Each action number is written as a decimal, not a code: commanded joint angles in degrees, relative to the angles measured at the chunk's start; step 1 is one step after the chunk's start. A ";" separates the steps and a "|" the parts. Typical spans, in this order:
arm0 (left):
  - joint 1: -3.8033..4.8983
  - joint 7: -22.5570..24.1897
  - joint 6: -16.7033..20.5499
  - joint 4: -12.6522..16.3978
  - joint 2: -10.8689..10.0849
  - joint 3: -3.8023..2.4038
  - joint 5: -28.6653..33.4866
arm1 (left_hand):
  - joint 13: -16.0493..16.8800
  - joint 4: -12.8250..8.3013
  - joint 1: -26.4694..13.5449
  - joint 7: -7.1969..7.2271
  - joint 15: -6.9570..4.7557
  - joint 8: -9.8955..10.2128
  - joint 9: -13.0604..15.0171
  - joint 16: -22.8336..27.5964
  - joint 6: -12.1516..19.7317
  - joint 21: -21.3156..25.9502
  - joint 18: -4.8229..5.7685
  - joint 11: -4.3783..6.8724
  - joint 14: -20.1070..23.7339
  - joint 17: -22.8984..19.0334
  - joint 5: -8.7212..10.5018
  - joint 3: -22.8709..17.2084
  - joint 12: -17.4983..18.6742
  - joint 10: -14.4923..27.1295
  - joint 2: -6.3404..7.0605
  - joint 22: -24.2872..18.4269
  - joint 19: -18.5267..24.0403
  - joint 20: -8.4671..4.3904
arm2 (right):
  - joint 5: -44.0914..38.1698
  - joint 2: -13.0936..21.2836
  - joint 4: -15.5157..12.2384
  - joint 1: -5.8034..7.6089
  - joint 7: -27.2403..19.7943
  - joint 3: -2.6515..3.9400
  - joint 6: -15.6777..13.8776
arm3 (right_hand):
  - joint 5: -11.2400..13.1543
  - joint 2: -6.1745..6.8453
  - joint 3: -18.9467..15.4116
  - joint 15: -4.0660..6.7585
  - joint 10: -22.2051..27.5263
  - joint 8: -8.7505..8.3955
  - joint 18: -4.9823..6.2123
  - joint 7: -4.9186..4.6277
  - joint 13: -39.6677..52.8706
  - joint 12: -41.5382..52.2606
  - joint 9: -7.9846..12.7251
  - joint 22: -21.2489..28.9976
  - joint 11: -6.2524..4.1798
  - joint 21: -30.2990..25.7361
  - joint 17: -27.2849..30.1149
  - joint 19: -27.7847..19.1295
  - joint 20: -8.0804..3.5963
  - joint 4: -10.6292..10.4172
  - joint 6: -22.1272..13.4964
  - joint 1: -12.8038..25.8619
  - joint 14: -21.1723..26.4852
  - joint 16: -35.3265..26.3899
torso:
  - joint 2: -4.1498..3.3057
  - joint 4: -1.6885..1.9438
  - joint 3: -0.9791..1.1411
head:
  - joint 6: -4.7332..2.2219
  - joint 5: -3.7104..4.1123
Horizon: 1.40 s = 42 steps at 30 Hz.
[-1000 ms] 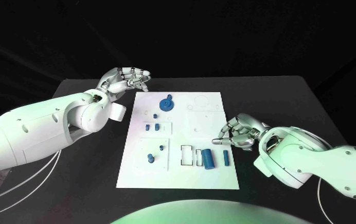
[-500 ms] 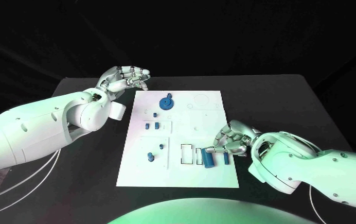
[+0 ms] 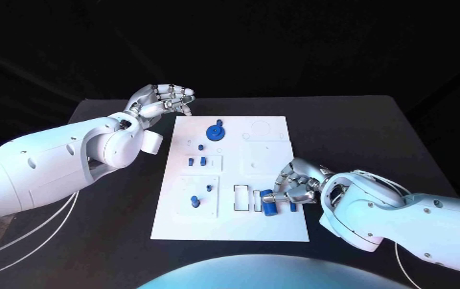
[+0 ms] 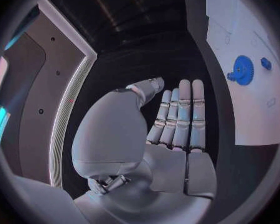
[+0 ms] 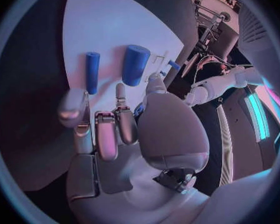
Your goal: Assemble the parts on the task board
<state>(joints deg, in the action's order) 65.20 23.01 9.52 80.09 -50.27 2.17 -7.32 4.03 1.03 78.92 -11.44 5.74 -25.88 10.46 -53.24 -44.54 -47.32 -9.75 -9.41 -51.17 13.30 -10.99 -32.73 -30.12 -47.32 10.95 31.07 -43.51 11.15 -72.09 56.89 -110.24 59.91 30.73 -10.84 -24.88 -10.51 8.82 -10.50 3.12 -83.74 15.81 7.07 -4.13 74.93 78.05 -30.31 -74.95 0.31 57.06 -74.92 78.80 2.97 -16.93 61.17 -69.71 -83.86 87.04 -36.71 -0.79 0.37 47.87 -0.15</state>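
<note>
The white task board (image 3: 251, 226) lies in the middle of the black table. On it are a blue gear (image 3: 216, 133), small blue pieces (image 3: 197, 163) and a blue peg (image 3: 195, 202). A thick blue cylinder (image 3: 271, 206) lies near the board's front right. My right hand (image 3: 295, 186) hovers over that corner, fingers curled down, fingertips just short of the thick cylinder (image 5: 135, 64); a thin blue cylinder (image 5: 92, 72) lies beside it. The hand holds nothing. My left hand (image 3: 163, 99) hangs off the board's far left corner, fingers straight and together, empty; the gear (image 4: 241, 69) lies to the right of it.
White rectangular slots (image 3: 240, 198) sit beside the thick cylinder. Bare black table (image 3: 373, 136) runs along both sides of the board. My left forearm (image 3: 86, 153) lies over the table's left part.
My right hand has slid toward me and leftward over the board's front right, bringing its fingertips to the blue cylinders. The left hand has stayed put.
</note>
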 commanded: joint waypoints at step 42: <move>0.04 -0.79 -2.05 0.33 -0.19 -0.04 -0.07 | -0.09 -0.01 -0.08 -1.26 -0.28 -0.50 -0.10 0.32 -0.35 0.40 -0.67 0.07 -0.09 -0.13 0.00 0.37 -0.29 -0.32 -0.38 -0.18 0.08 -0.11 | -9.91 -0.25 0.88 -1.64 2.05 -0.22 6.22 | -2.91 -2.37 4.58 1.05 -1.75 3.21 -1.36 0.70 7.38 2.09 -0.74 -2.21 -1.08 1.76 -9.88 0.72 -0.74 0.58 0.43 -8.83 -5.13 1.18 | -0.01 -0.02 0.04 | 0.04 0.07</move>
<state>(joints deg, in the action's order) 65.21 22.12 8.58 80.31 -50.57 2.17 -7.37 3.99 1.03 78.92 -11.44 5.75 -26.09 10.42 -53.24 -44.54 -47.13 -9.75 -9.41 -51.17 13.27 -10.99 -32.73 -30.12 -47.32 10.95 30.95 -43.51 11.15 -82.98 56.41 -109.84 58.75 31.03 -10.61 -19.51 -13.20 7.00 -6.81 3.71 -83.93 18.84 6.48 -3.63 74.93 79.75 -30.98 -74.92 -0.30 58.46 -74.95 79.41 2.36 -17.05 61.23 -78.81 -84.03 87.84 -36.70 -0.80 0.40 47.93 -0.10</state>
